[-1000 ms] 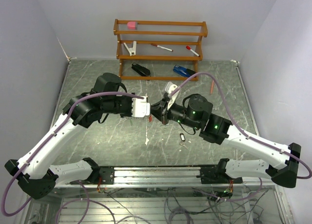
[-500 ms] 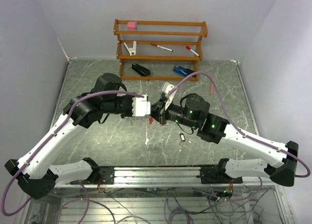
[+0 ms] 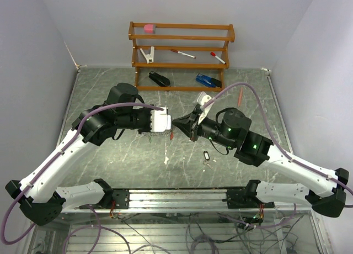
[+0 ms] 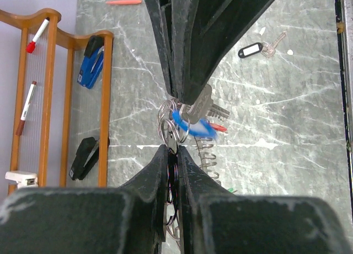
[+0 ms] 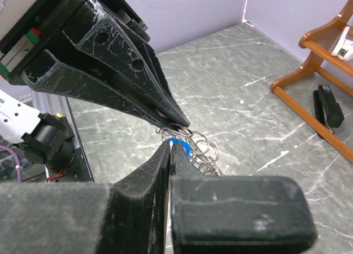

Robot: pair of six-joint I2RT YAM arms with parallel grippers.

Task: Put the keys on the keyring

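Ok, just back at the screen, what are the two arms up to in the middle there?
The two arms meet tip to tip over the table. The left gripper is shut on the keyring, its coil hanging beside it. The right gripper is shut on the blue-tagged key, held against the ring; I cannot tell whether it is threaded on. A red tag hangs in the same bunch. The black-tagged key lies on the table, not yet picked up.
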